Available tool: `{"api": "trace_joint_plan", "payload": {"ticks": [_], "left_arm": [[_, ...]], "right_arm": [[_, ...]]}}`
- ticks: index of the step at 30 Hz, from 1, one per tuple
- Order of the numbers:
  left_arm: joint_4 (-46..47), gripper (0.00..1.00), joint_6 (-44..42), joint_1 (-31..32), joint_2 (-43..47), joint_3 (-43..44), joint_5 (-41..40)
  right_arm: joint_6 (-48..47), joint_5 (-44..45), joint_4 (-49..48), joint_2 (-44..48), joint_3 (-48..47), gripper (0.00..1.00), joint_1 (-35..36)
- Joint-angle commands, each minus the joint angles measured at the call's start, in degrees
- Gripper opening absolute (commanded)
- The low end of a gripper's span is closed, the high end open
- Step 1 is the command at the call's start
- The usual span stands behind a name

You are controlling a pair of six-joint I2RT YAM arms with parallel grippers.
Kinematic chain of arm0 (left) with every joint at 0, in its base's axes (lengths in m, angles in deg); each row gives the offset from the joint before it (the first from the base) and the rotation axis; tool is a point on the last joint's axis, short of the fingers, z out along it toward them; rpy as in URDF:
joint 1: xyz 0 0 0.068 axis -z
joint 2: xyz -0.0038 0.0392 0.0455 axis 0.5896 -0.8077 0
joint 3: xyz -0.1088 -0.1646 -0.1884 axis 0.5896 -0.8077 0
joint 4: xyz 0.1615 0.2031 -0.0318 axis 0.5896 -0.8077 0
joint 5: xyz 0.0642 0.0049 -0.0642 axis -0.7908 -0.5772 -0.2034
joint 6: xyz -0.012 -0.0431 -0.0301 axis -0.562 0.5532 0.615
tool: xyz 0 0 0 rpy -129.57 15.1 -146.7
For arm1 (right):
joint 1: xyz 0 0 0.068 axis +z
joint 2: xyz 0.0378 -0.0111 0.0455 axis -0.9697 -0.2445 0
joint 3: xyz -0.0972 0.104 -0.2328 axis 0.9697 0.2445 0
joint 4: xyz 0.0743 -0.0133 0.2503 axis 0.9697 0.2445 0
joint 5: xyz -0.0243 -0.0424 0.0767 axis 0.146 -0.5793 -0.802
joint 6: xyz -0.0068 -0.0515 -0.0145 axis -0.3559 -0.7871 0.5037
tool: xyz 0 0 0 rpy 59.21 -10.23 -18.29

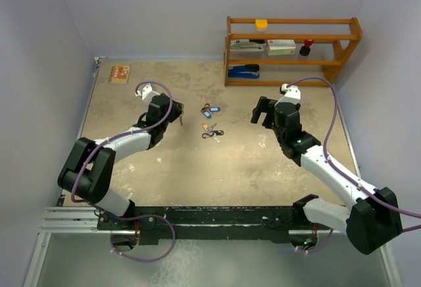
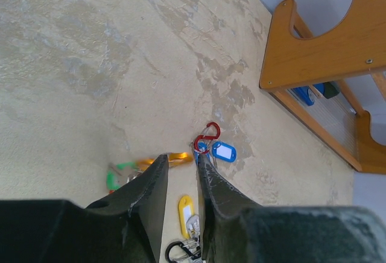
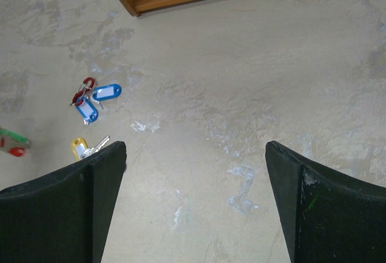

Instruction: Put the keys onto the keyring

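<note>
My left gripper [image 2: 182,157] hangs low over the table with its jaws a narrow gap apart, just letting go of a keyring. In the air at its fingertips is the blurred orange keyring [image 2: 174,158] with a green-tagged key [image 2: 116,175]. Two blue-tagged keys [image 2: 224,151] on a red figure-8 clip [image 2: 206,136] lie beyond the right fingertip. A yellow-tagged key [image 2: 186,207] and a black clip [image 2: 180,252] lie under the fingers. From above, the left gripper [image 1: 179,112] is left of the blue tags [image 1: 210,110]. My right gripper [image 1: 262,112] stands wide open and empty, right of the keys.
A wooden shelf [image 1: 289,50] with a blue stapler, boxes and small items stands at the back right. An orange card [image 1: 120,74] lies at the back left corner. Walls close the table on the left, back and right.
</note>
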Motion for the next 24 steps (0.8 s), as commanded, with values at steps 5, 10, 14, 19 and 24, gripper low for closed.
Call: {"api": "trace_joint_plan", "payload": {"ticks": [5,10,14,19,24], "left_arm": [[3.13,0.26,0.71,-0.85,0.22,-0.7,0.61],[2.95,0.36,1.16,-0.88,1.28,-1.36,-0.35],[2.63,0.52,1.38,-0.96,2.67,-1.94,-1.49],[6.41,0.66,1.04,-1.0,5.73,-4.18,-1.08],[5.38,0.68,-0.71,-1.0,11.6,-5.04,-3.47]], "right_arm": [[-0.2,-0.42,-1.7,0.74,-0.08,1.0,0.01],[-0.21,-0.43,-1.72,0.92,0.06,1.0,0.01],[-0.18,-0.49,-1.72,0.94,-0.01,1.0,0.01],[-0.14,-0.58,-1.77,1.01,0.02,1.0,0.06],[1.42,2.45,-0.45,1.36,0.07,1.0,-0.03]]}}
